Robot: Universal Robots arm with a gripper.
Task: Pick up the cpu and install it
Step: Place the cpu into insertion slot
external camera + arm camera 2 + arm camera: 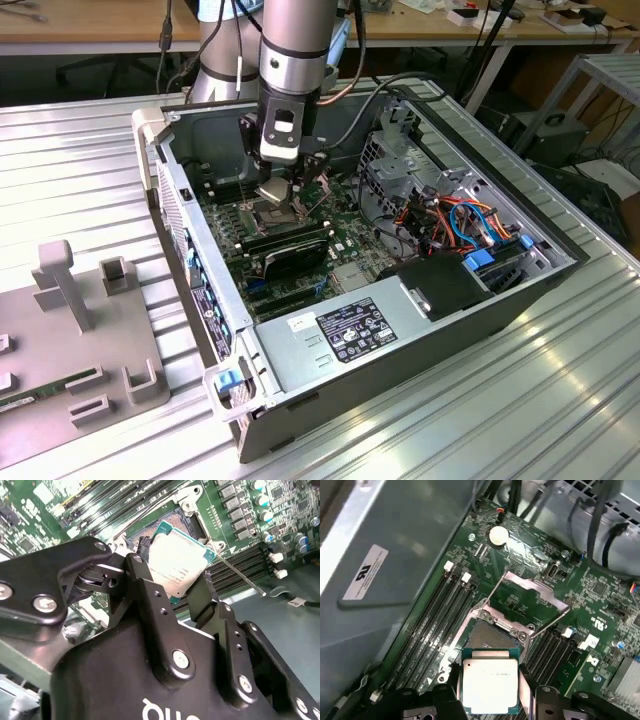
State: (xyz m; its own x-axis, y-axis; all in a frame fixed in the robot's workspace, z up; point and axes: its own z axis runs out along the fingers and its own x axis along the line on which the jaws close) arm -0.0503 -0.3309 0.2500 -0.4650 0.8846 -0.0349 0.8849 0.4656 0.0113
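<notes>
Alignment is the crux, I'd judge: cpu wants to be level & square w/ the open socket, set straight down, no sliding across contacts. Gripper pinches the chip by two opposite edges, close over the socket, hinged frame flipped up. Arm points near-vertical into the pc case — wrist down

The gripper pinches the cpu by its edges — seemingly just clear of the open socket.
</notes>
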